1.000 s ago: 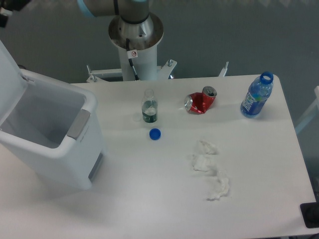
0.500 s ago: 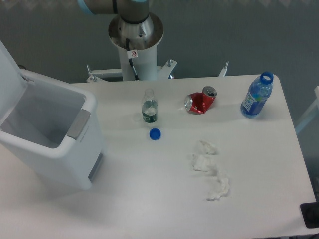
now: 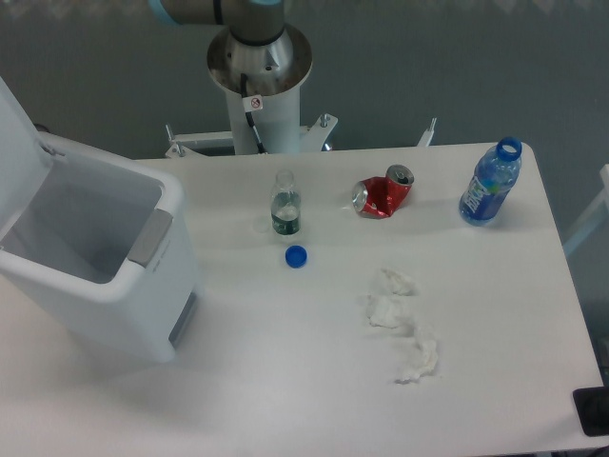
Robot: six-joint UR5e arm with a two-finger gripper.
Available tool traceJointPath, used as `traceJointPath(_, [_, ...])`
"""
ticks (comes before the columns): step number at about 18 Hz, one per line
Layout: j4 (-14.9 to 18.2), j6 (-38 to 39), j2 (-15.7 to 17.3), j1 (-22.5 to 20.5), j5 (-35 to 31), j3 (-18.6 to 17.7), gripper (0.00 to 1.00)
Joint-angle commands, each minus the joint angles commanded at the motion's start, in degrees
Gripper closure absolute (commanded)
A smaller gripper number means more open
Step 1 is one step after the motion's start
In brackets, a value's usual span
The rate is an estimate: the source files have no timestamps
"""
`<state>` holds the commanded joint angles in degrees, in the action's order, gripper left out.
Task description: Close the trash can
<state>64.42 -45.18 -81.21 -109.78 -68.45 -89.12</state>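
Nowhere in this view is my gripper, so I cannot tell whether it is open or closed. At the table's left edge sits the trash can [image 3: 95, 262], its lid [image 3: 14, 152] raised. I judge that lid light, stiff and smooth: better pushed down near its free edge than gripped.

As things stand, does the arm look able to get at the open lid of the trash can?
Probably yes. The trash can has its lid raised at the left edge, nothing standing around it. The gripper is out of view, so its approach can't be judged.
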Motion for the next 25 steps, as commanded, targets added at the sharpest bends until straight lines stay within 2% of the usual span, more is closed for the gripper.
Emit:
traceJointPath(7, [0.3, 3.6, -0.4, 2.0, -5.3, 0.1, 1.0])
traceJointPath(19, [0.4, 6.6, -0.4, 1.9, -10.5, 0.7, 1.0])
traceJointPath(25, [0.1, 7.7, -2.2, 1.9, -13.3, 1.0, 1.0])
